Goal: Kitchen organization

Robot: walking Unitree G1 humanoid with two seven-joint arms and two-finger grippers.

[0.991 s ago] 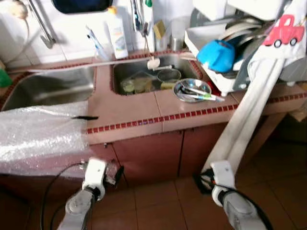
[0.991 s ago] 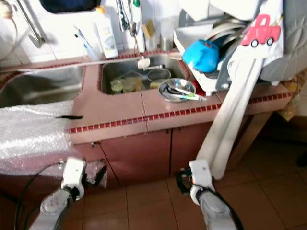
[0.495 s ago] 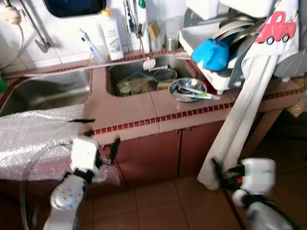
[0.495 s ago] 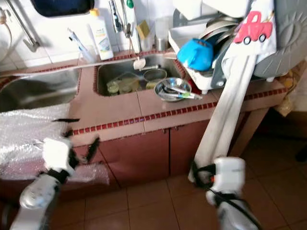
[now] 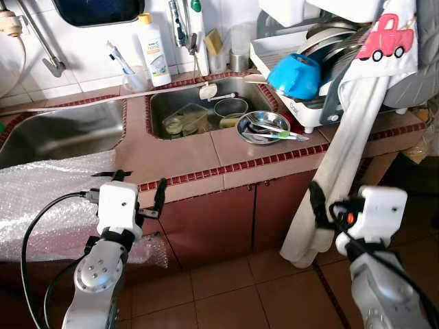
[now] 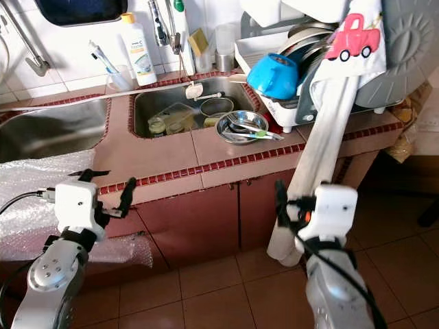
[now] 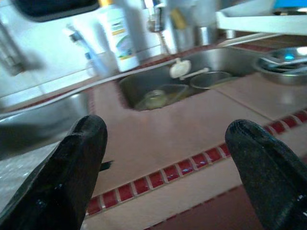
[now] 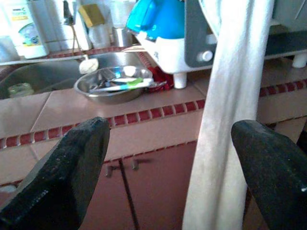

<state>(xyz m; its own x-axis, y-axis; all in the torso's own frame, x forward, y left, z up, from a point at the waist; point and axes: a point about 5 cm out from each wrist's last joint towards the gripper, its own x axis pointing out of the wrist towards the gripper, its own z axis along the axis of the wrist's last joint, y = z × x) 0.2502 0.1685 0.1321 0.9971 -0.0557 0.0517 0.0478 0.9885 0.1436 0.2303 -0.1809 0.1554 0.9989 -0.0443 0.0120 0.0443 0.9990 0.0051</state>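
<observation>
1. A sheet of bubble wrap (image 5: 48,199) is seen draped over the tiled surface (image 5: 185,154) edge, just beside the left hand (image 5: 140,195) on its outer side.
2. The left hand is held up level with the surface edge, its two black fingers (image 7: 72,177) spread apart and nothing gripped between them.
3. Beyond the left hand, a large steel sink (image 5: 62,130) is set into the surface, and a detergent bottle (image 5: 150,40) is stood against the wall tiles behind.
4. Further right, a smaller sink (image 5: 206,113) is seen holding glass containers and a small pot.
5. A steel bowl (image 5: 260,128) with utensils, among them a green-handled one (image 8: 125,85), is rested on the surface ahead of the right hand (image 6: 282,205).
6. A blue bowl (image 5: 293,75) is tipped in the white dish rack (image 5: 309,110).
7. A long white towel (image 5: 336,164) is hung from the rack to near the floor, just beside the right hand, whose fingers (image 8: 67,167) are spread wide and empty.
</observation>
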